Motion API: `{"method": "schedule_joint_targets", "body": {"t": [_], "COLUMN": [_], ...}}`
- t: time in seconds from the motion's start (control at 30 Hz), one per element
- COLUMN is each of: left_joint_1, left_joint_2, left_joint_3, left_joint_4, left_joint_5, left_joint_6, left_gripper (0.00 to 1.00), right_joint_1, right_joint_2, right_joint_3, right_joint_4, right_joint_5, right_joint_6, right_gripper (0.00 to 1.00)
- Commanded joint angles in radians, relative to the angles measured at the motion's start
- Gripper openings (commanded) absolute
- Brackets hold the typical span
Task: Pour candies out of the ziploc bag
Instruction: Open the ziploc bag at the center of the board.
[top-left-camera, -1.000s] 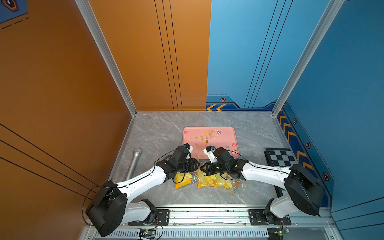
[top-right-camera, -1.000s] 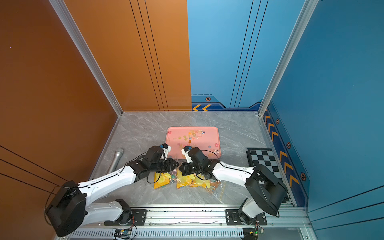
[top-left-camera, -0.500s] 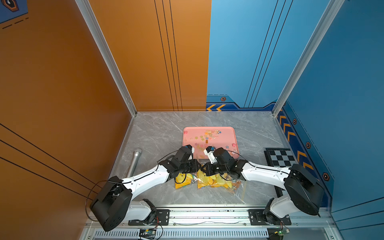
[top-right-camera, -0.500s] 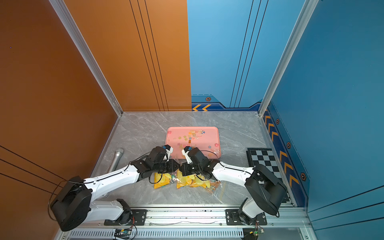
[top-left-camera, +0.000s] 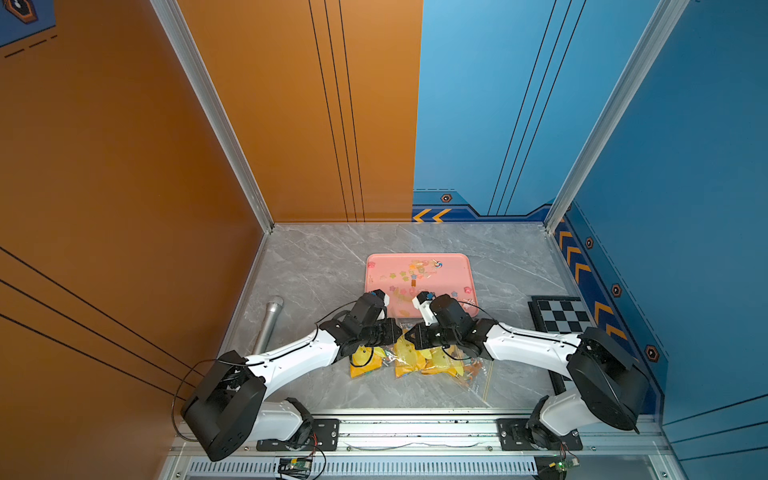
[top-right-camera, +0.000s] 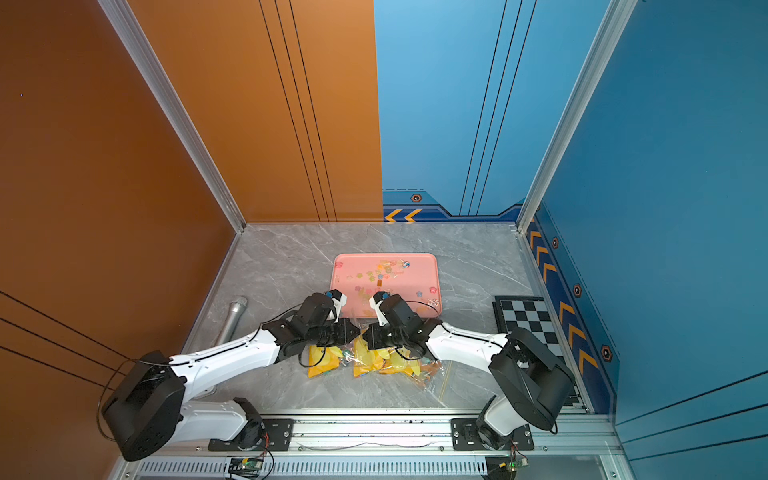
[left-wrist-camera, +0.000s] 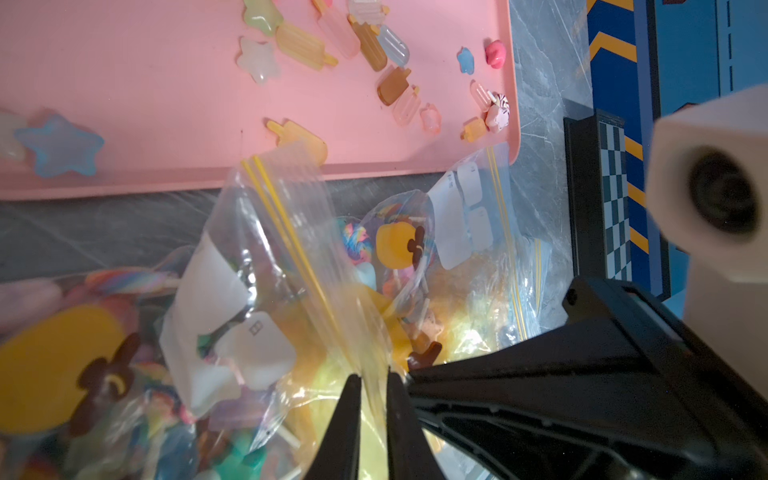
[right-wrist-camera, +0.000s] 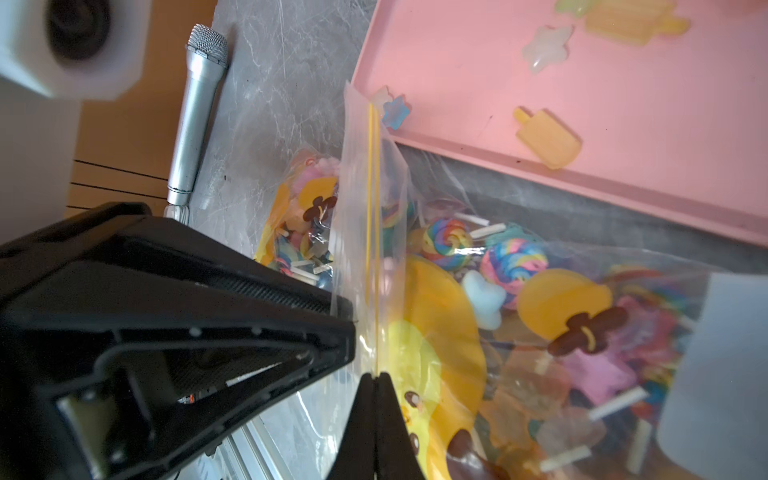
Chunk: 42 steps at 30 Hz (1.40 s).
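The clear ziploc bag with its yellow zip strip lies on the marble floor just in front of the pink tray. Candies fill it: rainbow lollipops, stars and ice-lolly shapes. More candies lie scattered on the tray. Both grippers meet tip to tip over the bag's mouth. My left gripper has its jaws almost together, with the bag's rim film running between them. My right gripper is shut, pinching the rim where the zip strip ends. In both top views the tips nearly touch.
A second bag of sweets lies left of the held one, under my left wrist. A silver microphone lies by the orange wall. A black-and-white checkerboard sits at the right. An aluminium rail runs along the front edge.
My left gripper's jaws have narrowed onto the bag's rim. The right arm and the bag have stayed put.
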Motion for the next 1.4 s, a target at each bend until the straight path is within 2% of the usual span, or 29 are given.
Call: {"method": "schedule_joint_targets", "body": {"t": [0.0,0.13,0.23,0.67,0.87,1.07,1.27,1.37], "left_joint_1": [-0.004,-0.005,-0.005,-0.004,-0.005,-0.009,-0.013,-0.012], "left_joint_2": [-0.006,0.0,0.004,-0.031,-0.025,-0.023,-0.033,-0.034], "left_joint_3": [-0.004,-0.004,-0.01,-0.017,-0.006,0.002,0.006,0.007], "left_joint_4": [0.007,0.011,0.017,0.006,0.002,0.0,0.0,-0.004], "left_joint_5": [0.0,0.006,0.005,0.005,0.008,0.015,0.02,0.02], "left_joint_6": [-0.001,0.004,0.003,0.023,0.027,0.03,0.035,0.037], "left_gripper": [0.15,0.11,0.0,0.0,0.0,0.0,0.0,0.0], "right_joint_1": [-0.005,-0.005,-0.006,-0.006,0.024,0.033,0.038,0.038], "right_joint_2": [-0.006,-0.009,-0.011,-0.026,-0.029,-0.003,0.021,0.031], "right_joint_3": [-0.015,-0.018,-0.02,-0.016,0.018,0.039,0.061,0.074], "right_joint_4": [0.011,0.019,0.022,-0.004,-0.043,-0.068,-0.087,-0.1], "right_joint_5": [0.033,0.03,0.029,0.048,0.042,0.057,0.07,0.077], "right_joint_6": [0.016,0.022,0.023,0.011,-0.025,-0.032,-0.033,-0.035], "right_gripper": [0.0,0.0,0.0,0.0,0.17,0.23,0.23,0.14]}}
